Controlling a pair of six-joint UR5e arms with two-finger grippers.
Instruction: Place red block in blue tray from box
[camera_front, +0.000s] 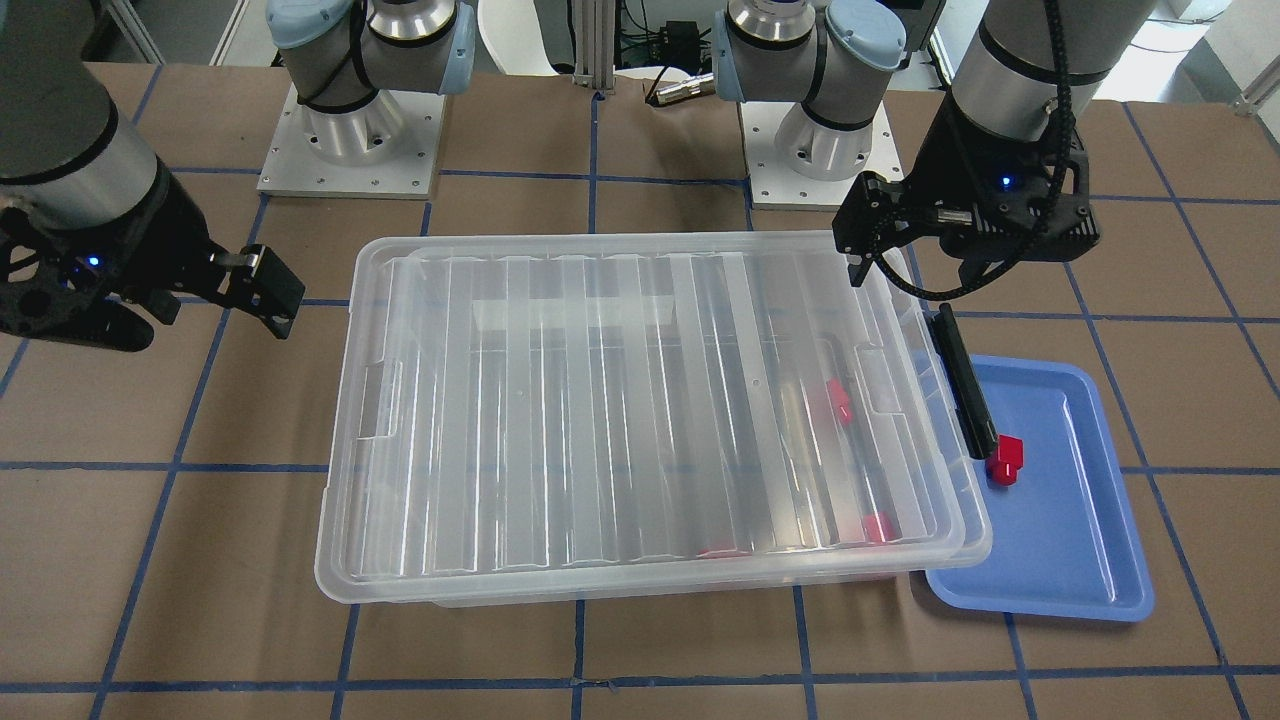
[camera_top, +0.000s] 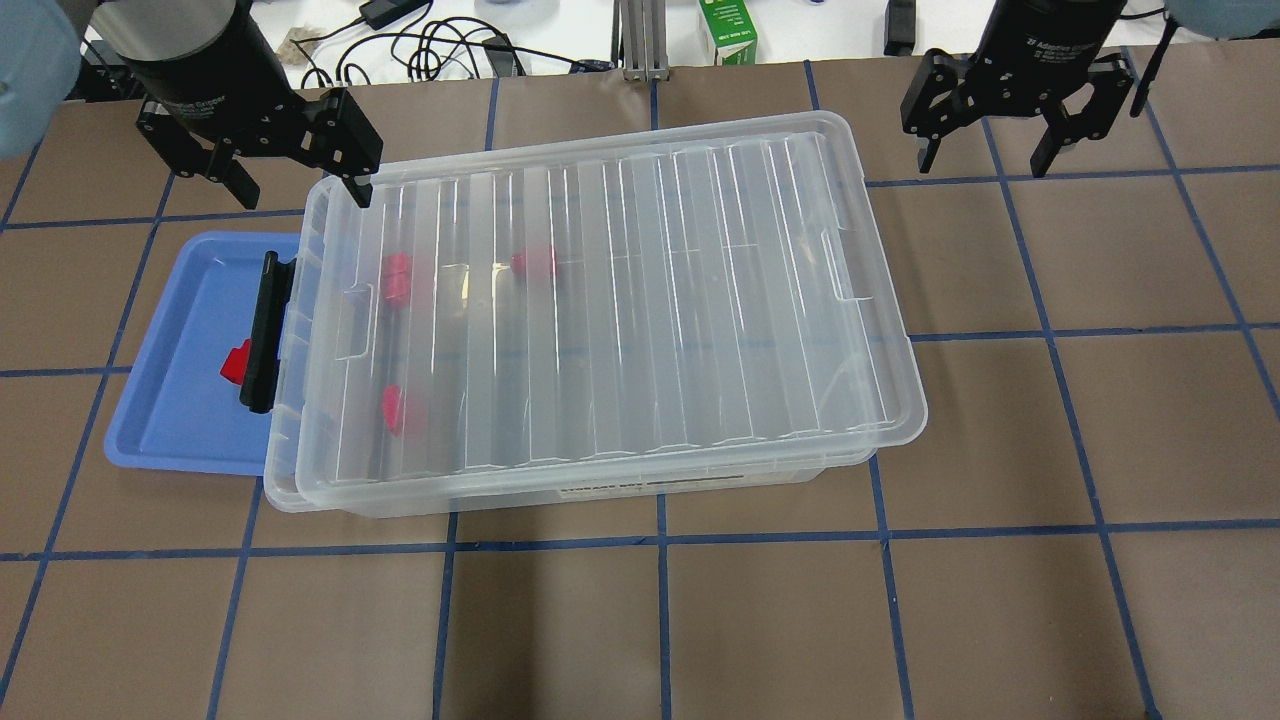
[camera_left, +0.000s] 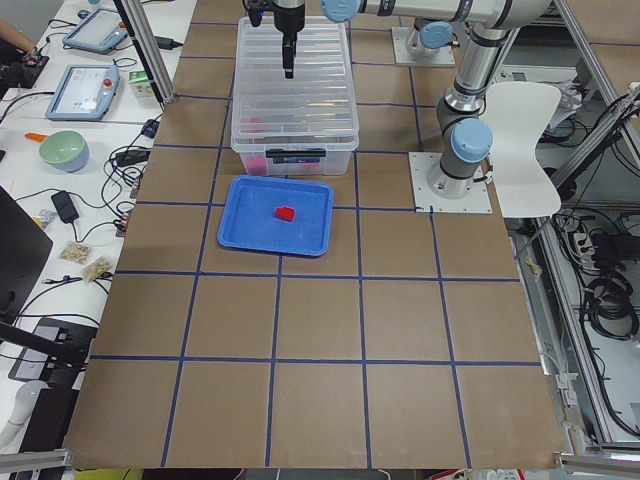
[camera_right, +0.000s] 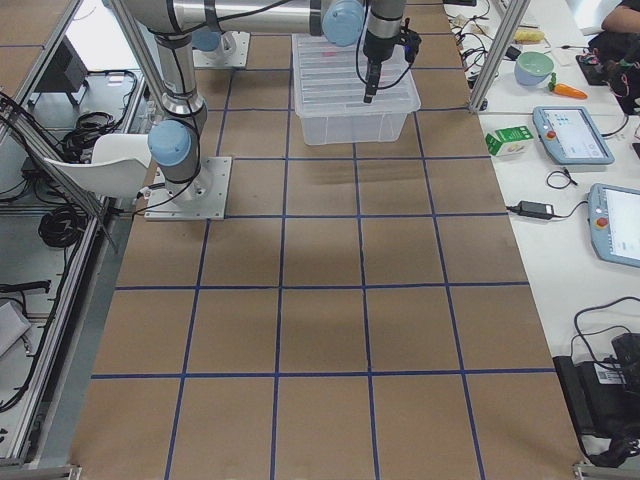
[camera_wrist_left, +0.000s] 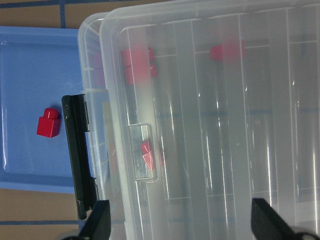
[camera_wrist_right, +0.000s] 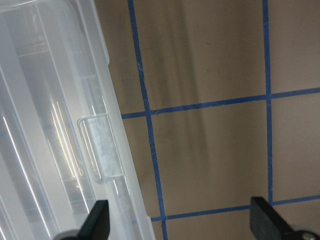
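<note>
Overhead exterior, near first: red block (camera_top: 236, 362) resting in the blue tray (camera_top: 170, 420) beside the box (camera_top: 620, 490), right where wanted. Lid (camera_top: 640, 290) laid over the box, keeping other blocks (camera_top: 397, 278) in. Beyond the box, left gripper (camera_top: 297, 165) and right gripper (camera_top: 985, 150) hanging, fingers apart, empty.

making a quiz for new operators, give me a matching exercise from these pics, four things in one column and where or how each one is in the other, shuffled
Things:
1 blue tray
2 lid
3 right gripper
4 left gripper

States:
A open, over the table, past the box's end away from the tray
B resting on the box
C holds one red block
D open, above the box's tray-side end

Pairs: 1-C, 2-B, 3-A, 4-D
</note>
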